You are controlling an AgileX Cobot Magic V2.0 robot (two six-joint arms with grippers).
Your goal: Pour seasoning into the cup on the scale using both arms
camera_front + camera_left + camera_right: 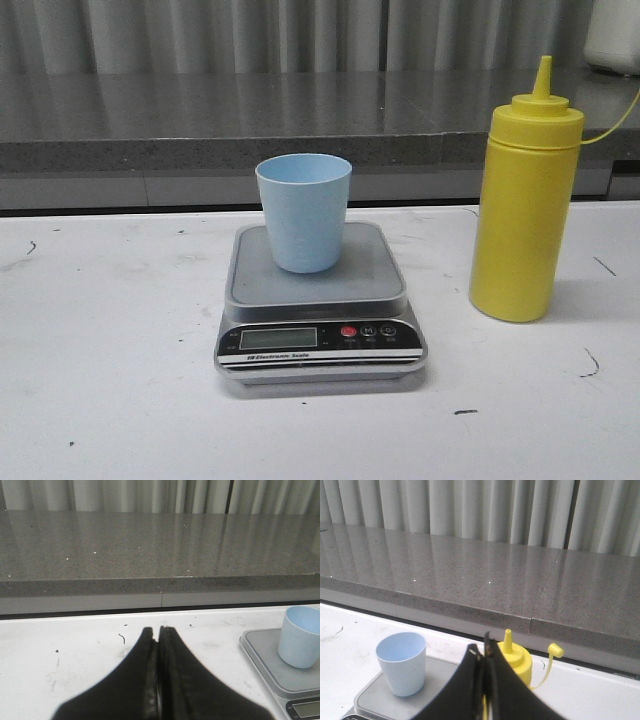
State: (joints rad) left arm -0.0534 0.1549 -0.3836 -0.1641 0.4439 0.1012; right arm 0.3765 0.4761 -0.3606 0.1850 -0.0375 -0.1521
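The pale blue cup (304,211) stands upright on the silver-grey scale (318,300) at the middle of the white table. The yellow squeeze bottle of seasoning (526,198) stands upright to the right of the scale, its nozzle uncapped and the small cap hanging on its strap. Neither arm shows in the front view. My left gripper (159,629) is shut and empty above the table, left of the scale (275,667) and cup (301,643). My right gripper (484,651) is shut and empty, in front of the bottle (518,658), with the cup (402,662) to its side.
A grey stone ledge (250,120) runs along the back of the table, with a pleated curtain behind it. A white object (614,35) stands on the ledge at the far right. The scale's display and red button (348,331) face the front.
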